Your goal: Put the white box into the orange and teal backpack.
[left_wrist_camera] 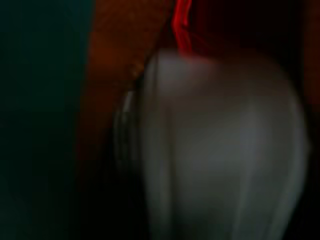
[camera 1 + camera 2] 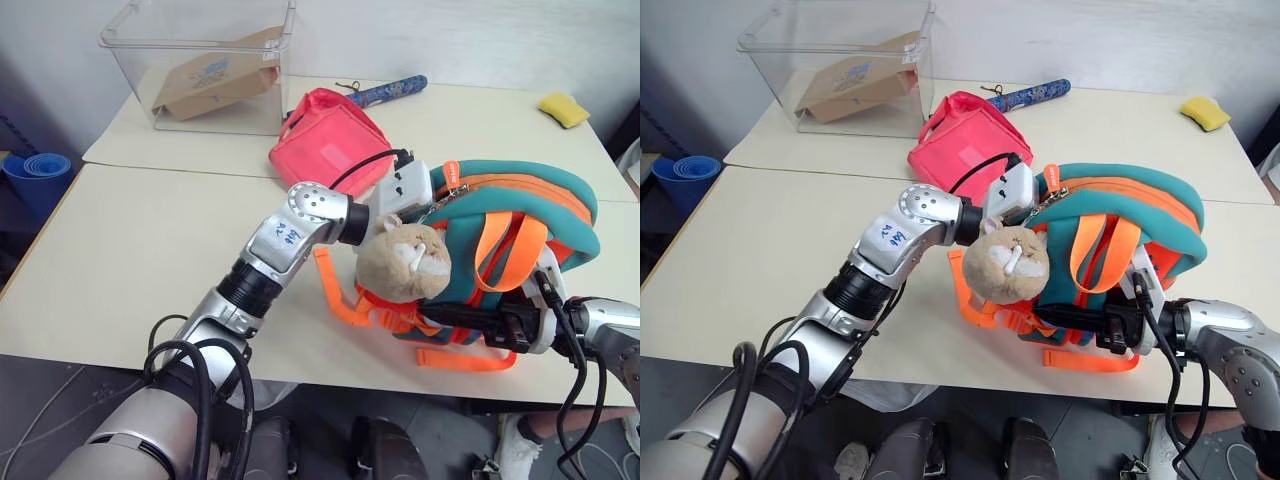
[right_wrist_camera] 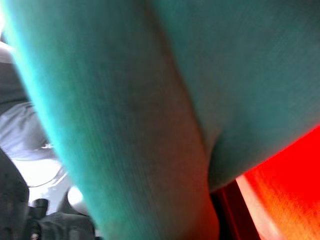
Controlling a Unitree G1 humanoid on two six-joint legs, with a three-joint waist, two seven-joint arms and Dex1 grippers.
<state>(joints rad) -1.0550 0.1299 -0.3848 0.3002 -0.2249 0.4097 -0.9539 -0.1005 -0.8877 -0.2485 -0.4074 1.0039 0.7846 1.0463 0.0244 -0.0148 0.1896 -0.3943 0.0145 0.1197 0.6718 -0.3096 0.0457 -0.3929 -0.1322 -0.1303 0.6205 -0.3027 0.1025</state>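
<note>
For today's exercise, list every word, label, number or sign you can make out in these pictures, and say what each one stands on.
No text can be read with certainty.
Blue handwritten marks on the left forearm's silver casing: too small to read.
Bluish print on the brown cardboard piece inside the clear plastic bin: too blurred to read.
Pale patch on the pinkish-red bag: no legible lettering.
Orange and teal backpack: small pale lettering on the orange zipper pull, too small to read.

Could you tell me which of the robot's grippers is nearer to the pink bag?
Left. The left gripper reaches into the backpack right beside the pink bag; the right gripper is at the backpack's near side.
</note>
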